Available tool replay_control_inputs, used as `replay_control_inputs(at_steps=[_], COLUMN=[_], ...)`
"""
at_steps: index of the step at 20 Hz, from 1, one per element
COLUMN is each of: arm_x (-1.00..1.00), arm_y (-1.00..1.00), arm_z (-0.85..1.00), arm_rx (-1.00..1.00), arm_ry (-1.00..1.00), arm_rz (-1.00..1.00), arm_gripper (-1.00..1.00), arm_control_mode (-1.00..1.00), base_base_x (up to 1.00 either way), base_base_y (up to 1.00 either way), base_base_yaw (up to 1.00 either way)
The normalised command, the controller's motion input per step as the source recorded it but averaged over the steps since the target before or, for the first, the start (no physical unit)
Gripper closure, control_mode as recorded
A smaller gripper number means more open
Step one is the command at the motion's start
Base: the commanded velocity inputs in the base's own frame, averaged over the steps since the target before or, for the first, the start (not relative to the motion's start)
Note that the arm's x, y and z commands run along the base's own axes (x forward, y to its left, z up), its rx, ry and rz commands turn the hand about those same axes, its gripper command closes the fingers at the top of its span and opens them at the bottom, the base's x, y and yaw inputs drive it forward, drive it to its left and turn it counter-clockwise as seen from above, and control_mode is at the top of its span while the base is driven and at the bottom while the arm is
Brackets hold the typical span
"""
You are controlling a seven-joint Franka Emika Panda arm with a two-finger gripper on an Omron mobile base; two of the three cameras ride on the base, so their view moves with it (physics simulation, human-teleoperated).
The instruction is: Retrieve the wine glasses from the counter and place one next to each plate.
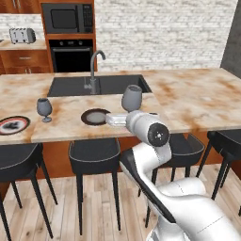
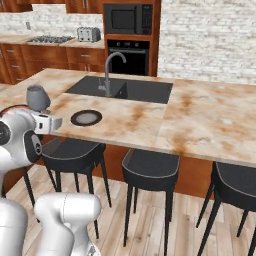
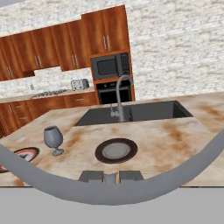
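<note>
A simulated kitchen island, described from left to right as the left base camera sees it.

Far to the gripper's left, at the island's edge, lies the red-ringed plate [image 1: 12, 124] with a white centre and black motif. Just to its right, and still well to the left of the gripper, the smaller wine glass [image 1: 44, 108] stands upright on the beige marbled island top [image 1: 197, 99], near that plate but not touching it.

Next comes the grey-centred plate [image 1: 95, 116], dark-rimmed and flat on the stone, just beside and slightly left of the gripper. Beyond it, farther from the robot, a black sink [image 1: 101, 84] is sunk into the stone, with a curved steel faucet [image 1: 92, 70] rising at its near edge.

The gripper [image 1: 123, 115] hangs over the near edge of the island, its fingers closed on the stem of the larger wine glass [image 1: 132, 98], whose dark, rounded bowl stands upright above the hand, off the stone. In the hand view, the same bowl's rim [image 3: 109, 192] sweeps across as a broad grey arc, with the stem pinched between the two dark finger tips [image 3: 131, 175].

Black stools [image 1: 94, 155] line the island's front below. Against the back wall are a built-in microwave [image 1: 67, 18] above an oven [image 1: 71, 54], and a toaster [image 1: 22, 35] on the far counter [image 1: 28, 45].
</note>
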Motion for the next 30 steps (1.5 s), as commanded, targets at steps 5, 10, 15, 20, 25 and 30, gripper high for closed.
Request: replay_control_inputs(at_steps=[5,10,15,20,25,30], arm_x=[0.08,0.0,0.0,0.01,0.23,0.37], arm_y=[0.0,0.0,-0.08,-0.23,-0.12,0.0], arm_z=[0.0,-0.23,-0.27,-0.09,-0.02,-0.13], arm_rx=[0.0,0.0,0.02,0.06,0.02,0.0], arm_ry=[0.01,0.0,0.0,0.0,0.0,0.0], arm_rz=[-0.02,0.0,0.0,0.0,0.0,0.0], arm_gripper=[1.0,1.0,1.0,1.0,1.0,1.0], arm_control_mode=[-1.0,-1.0,-1.0,-1.0,-1.0,-1.0], base_base_x=[0.0,0.0,0.0,0.0,0.0,0.0], base_base_y=[0.0,0.0,0.0,0.0,0.0,0.0], base_base_yaw=[0.0,0.0,0.0,0.0,0.0,0.0])
